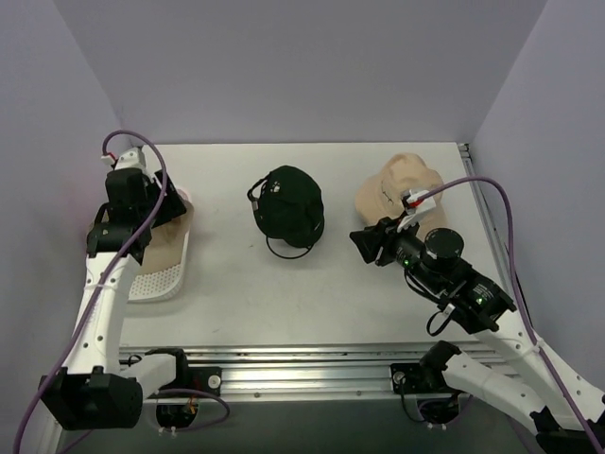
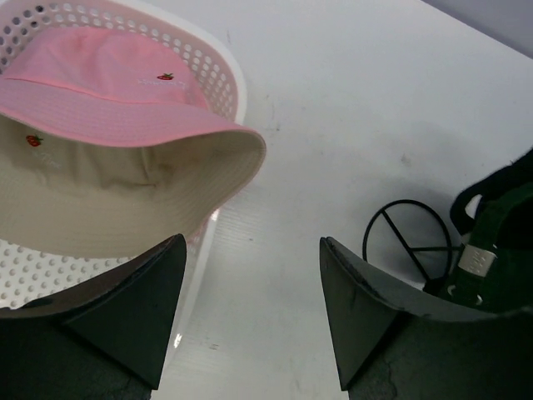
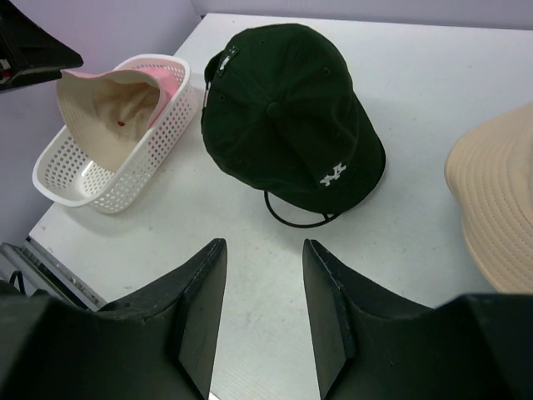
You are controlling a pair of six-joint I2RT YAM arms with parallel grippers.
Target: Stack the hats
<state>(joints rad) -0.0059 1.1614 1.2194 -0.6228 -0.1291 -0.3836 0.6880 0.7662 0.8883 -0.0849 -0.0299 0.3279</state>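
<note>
A pink bucket hat [image 2: 108, 92] with a beige lining lies in the white basket [image 2: 218, 73] at the left [image 1: 156, 284]. My left gripper [image 2: 251, 242] hovers over it, open and holding nothing [image 1: 175, 210]. A dark green baseball cap [image 1: 288, 203] sits mid-table on a thin wire frame [image 3: 296, 218]. A beige bucket hat [image 1: 402, 184] rests at the back right. My right gripper [image 3: 263, 243] is open with nothing between its fingers. It sits between the cap and the beige hat [image 1: 362, 243], pointing toward the cap [image 3: 283, 108].
Purple walls close in the table on the left, back and right. A metal rail [image 1: 312, 364] runs along the near edge by the arm bases. Bare tabletop lies between the basket and the cap.
</note>
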